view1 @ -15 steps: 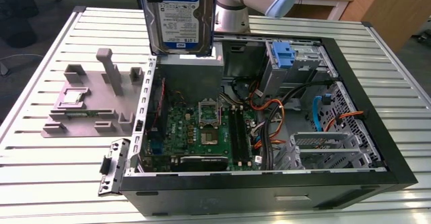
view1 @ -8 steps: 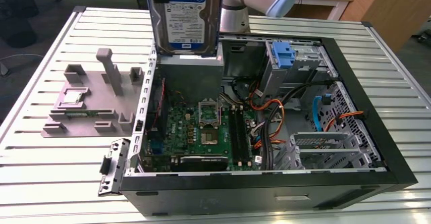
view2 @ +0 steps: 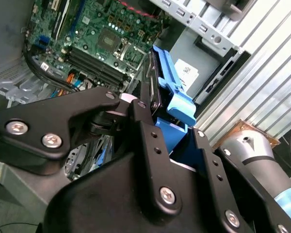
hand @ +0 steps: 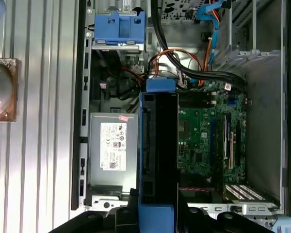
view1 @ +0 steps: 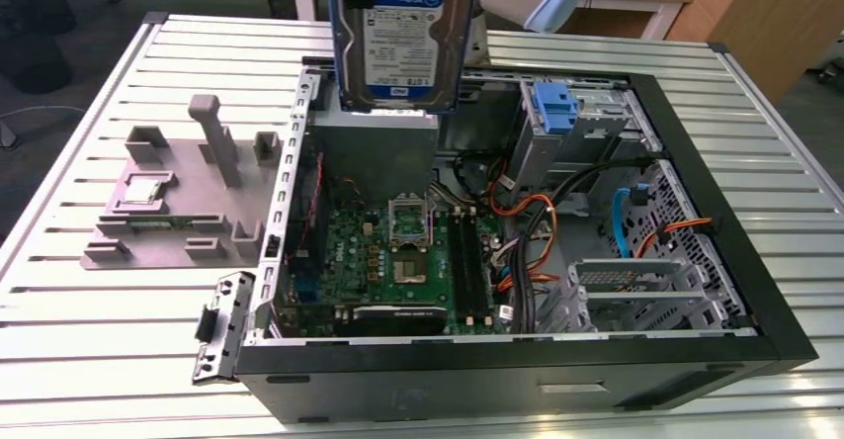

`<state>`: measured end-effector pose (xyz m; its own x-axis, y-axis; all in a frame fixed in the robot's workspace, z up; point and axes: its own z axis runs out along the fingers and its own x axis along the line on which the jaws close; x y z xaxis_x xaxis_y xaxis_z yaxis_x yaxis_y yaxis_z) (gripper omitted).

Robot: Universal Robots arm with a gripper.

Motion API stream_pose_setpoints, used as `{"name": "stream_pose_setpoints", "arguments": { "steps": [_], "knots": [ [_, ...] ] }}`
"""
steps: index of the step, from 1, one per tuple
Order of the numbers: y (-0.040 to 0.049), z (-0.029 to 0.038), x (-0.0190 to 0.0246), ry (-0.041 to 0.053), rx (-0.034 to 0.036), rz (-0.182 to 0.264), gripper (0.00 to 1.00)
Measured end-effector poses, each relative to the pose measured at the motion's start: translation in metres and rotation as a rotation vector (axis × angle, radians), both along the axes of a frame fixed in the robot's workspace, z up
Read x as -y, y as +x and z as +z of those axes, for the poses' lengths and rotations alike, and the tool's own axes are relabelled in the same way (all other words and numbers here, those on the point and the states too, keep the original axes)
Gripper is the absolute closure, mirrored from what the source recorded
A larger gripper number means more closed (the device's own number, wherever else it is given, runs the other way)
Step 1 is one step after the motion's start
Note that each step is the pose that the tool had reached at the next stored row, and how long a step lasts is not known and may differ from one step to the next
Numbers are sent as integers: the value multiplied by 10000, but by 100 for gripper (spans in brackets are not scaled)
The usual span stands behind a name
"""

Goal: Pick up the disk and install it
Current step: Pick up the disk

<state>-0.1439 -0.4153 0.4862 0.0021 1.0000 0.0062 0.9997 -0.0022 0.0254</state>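
Gripper [view2: 161, 121] is recorded closed on the disk [view2: 160, 85]: in the second wrist view the black fingers [view2: 136, 114] are pressed against both sides of its blue carrier rail [view2: 177, 92]. In the first wrist view the disk [hand: 157, 145] is seen edge-on, running outward from the gripper [hand: 157, 211]. In the exterior view the disk [view1: 402, 43] is held upright with its white-and-blue label facing the camera, at 12 o'clock from the motherboard [view1: 395, 251] and over the far edge of the open computer case [view1: 528, 370]. The grey power supply [view1: 376, 147] is seen just under the disk's lower edge; contact cannot be judged. A bare blue bracket [view1: 554, 113] is noted in the drive bay at 3 o'clock from the disk. Orange and blue cables [view1: 535, 221] lie at 3 o'clock from the motherboard. A grey fixture [view1: 185, 197] carrying a small square chip [view1: 142, 194] stands on the slatted table [view1: 106, 350] at 9 o'clock from the case.
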Motion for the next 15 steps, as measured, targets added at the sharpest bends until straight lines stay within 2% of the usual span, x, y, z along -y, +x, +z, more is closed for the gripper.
{"name": "stream_pose_setpoints", "arguments": {
  "steps": [5,15],
  "knots": [
    [120,-1,0,-1,-1,-43,63],
    [264,-3,0,-2,0,-278,63]
  ]
}}
